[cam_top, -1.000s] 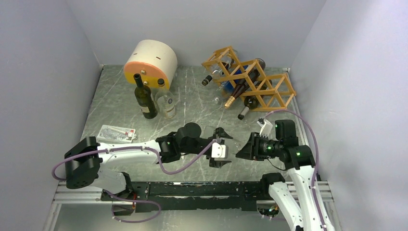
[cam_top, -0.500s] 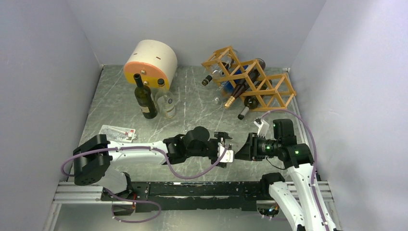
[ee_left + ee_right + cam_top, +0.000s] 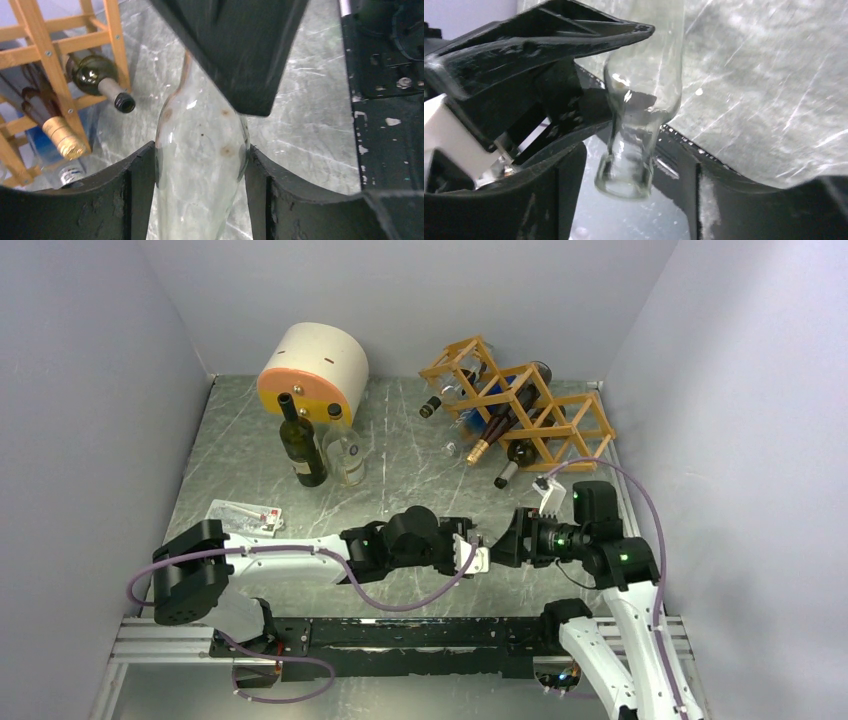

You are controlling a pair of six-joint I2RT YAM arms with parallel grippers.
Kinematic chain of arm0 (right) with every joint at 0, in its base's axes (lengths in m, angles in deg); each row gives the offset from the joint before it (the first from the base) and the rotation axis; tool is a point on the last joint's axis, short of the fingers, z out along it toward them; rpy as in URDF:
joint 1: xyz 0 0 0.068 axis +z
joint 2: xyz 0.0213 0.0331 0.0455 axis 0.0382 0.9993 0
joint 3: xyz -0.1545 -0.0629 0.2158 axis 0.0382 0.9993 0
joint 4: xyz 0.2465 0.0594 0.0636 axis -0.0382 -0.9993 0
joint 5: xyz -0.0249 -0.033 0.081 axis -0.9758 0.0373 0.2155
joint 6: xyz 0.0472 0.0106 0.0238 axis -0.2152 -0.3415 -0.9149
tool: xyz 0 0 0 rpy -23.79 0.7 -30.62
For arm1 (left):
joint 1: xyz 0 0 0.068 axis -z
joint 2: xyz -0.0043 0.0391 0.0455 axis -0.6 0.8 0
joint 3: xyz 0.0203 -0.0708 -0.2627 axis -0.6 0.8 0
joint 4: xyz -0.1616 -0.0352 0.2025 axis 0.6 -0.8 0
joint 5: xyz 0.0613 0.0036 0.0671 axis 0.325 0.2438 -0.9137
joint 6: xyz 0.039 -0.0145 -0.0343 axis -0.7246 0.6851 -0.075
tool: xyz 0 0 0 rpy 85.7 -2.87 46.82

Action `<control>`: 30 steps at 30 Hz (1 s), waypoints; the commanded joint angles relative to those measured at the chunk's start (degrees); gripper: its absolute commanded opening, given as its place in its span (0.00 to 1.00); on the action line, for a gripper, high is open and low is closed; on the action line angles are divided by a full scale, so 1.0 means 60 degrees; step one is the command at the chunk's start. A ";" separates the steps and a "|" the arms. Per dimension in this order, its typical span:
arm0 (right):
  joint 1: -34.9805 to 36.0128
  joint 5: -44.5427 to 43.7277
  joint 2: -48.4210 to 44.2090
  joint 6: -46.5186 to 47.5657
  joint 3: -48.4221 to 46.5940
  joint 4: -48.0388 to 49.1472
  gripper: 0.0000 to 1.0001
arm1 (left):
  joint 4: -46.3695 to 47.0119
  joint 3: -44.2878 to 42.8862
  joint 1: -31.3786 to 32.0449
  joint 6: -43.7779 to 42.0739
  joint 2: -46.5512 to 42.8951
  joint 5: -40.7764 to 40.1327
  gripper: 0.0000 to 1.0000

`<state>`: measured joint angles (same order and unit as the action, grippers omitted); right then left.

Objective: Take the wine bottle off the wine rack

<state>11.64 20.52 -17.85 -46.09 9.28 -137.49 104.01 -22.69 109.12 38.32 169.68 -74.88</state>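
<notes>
Black, scuffed fingers of the left gripper (image 3: 199, 155) are pressed in on both flanks of the wine bottle (image 3: 200, 150). It is clear, smooth glass with a few brown specks, swelling from a narrow shoulder to a rounded body, and the grip sits right on that widest part. Across from it comes the right gripper (image 3: 639, 165), fingers apart with the bottle's neck and thick round lip hanging between them, and daylight shows on each side, so there is no contact there. One broad, wedge-shaped black finger of the right gripper lies over the top of the glass in the left wrist view. From above, the two grippers meet nose to nose well above the table (image 3: 400, 465), a grey stone-look surface veined with pale streaks, near its front edge.

The bottle is well clear of the wine rack (image 3: 548, 408), which sits back by the far right corner. It is made of thin orange-tan wooden sticks screwed into diamond cells. Out of those cells poke a green bottle (image 3: 92, 75) with a black mouth and a gold-foil neck (image 3: 62, 140). Over on the far left lies a cream cylinder (image 3: 313, 370) with an orange face, and a tall dark bottle (image 3: 303, 450) stands upright just in front of it.
</notes>
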 commanded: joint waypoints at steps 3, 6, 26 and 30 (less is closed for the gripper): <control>0.0039 -0.1042 -0.0252 -0.0401 -0.1485 0.0375 0.88 | 0.1110 0.0012 -0.0070 0.0384 -0.0447 -0.0933 0.07; 0.0047 -0.1720 -0.0215 -0.0596 -0.2292 0.0294 0.95 | 0.1321 0.0127 -0.0147 0.0520 -0.0607 -0.1149 0.07; 0.0043 -0.3981 -0.0377 -0.1128 -0.2763 0.0571 1.00 | 0.1415 -0.0940 -0.5741 0.5010 -0.1005 0.0825 0.07; 0.0049 -0.3762 -0.0366 -0.1209 -0.2507 0.0834 1.00 | 0.2019 -0.0623 -0.6466 0.5220 -0.0920 0.1437 0.07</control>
<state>11.64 -3.15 -19.71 -52.62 -6.96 -135.68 108.78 -26.23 72.27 65.02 164.56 -73.78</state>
